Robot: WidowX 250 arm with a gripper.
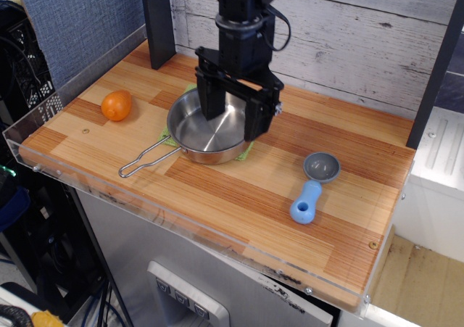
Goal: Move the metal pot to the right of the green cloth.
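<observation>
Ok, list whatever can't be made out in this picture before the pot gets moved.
Only one view, observation.image:
- Green cloth: mostly hidden under the metal pot; only slivers show at the pot's edges, so its full outline is unknown.
- Pot's far right rim: covered by the gripper, so contact between fingers and rim cannot be confirmed.
- Gripper: open, but its fingertips' height over the pot is unclear from this angle.
- Arm's upper part: cut off by the top edge.
</observation>
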